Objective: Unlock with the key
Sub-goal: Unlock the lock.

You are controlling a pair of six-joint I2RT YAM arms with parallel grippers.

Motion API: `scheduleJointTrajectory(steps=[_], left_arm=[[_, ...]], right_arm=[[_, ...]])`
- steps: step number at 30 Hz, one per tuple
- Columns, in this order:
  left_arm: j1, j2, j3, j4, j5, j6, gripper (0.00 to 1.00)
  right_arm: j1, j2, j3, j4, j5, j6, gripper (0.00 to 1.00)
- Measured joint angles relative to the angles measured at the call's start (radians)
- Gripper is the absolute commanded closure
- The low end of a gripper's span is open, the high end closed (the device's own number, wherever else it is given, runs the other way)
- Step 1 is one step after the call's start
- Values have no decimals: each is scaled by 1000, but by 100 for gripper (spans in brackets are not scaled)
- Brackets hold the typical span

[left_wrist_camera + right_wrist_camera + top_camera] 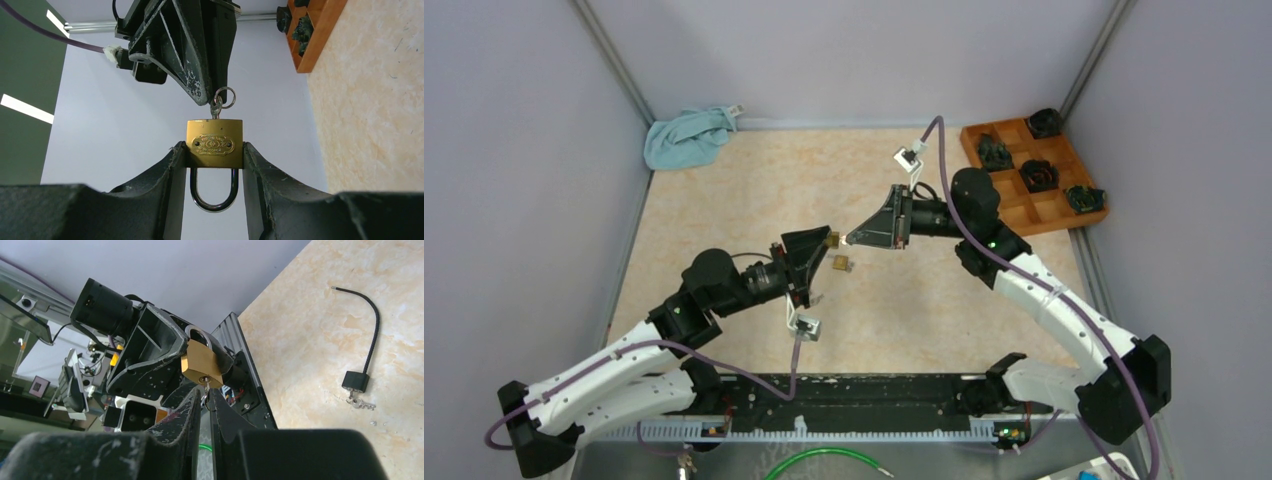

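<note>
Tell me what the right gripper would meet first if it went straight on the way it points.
The brass padlock, clamped in the left gripper, dead ahead. The right gripper is closing on the key, apparently already in the keyhole, so it would butt against the lock's keyhole face, though depth is unclear.

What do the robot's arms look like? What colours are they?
The left arm and right arm have white shells and black joints. A purple cable runs along each. The left end effector and right end effector are black, scuffed wedges.
</note>
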Motion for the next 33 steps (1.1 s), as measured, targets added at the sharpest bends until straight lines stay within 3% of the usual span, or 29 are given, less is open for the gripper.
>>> scheduleJointTrajectory(steps=[6,10,18,33], left_arm=[[0,0,0,3,0,3,96],[0,-3,-16,20,4,19,97],[1,-7,-48,49,-15,45,100],[7,14,-151,196,-69,193,100]], right_arm=[[0,7,0,3,-2,6,85],[0,23,0,16,-11,22,100],[-2,60,0,19,-34,101,100],[-16,132,-171,353,-61,612,100]])
